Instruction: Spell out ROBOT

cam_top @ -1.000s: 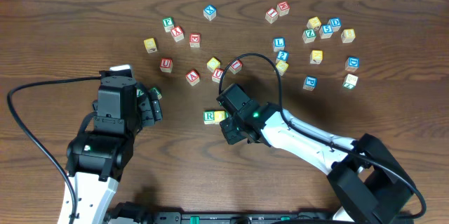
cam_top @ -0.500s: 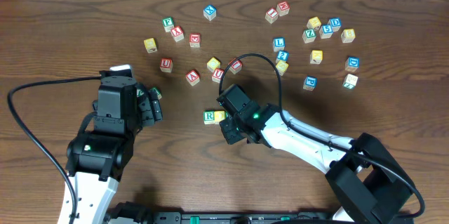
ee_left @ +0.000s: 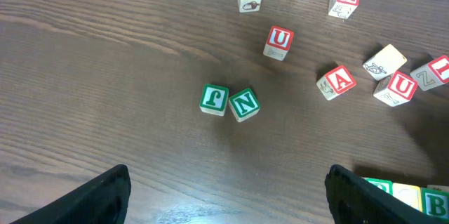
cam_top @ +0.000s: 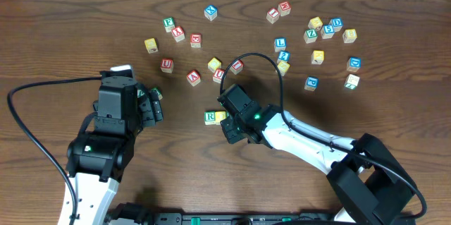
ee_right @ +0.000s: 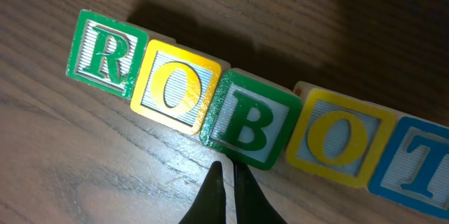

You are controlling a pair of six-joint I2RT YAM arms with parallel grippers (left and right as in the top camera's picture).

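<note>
In the right wrist view five letter blocks lie in a row that reads ROBOT: green R (ee_right: 105,53), yellow O (ee_right: 174,88), green B (ee_right: 249,120), yellow O (ee_right: 338,141), blue T (ee_right: 419,162). My right gripper (ee_right: 228,175) is shut and empty, its tips just below the green B. In the overhead view only the green R (cam_top: 210,117) and yellow O (cam_top: 220,116) show; the right gripper (cam_top: 232,128) covers the others. My left gripper (cam_top: 153,104) is open and empty, left of the row, above a green J (ee_left: 213,100) and a green N (ee_left: 243,104).
Several loose letter blocks are scattered across the far half of the table, among them a red A (ee_left: 336,82), red U (ee_left: 278,41) and a cluster at the far right (cam_top: 324,29). A black cable (cam_top: 28,123) loops at the left.
</note>
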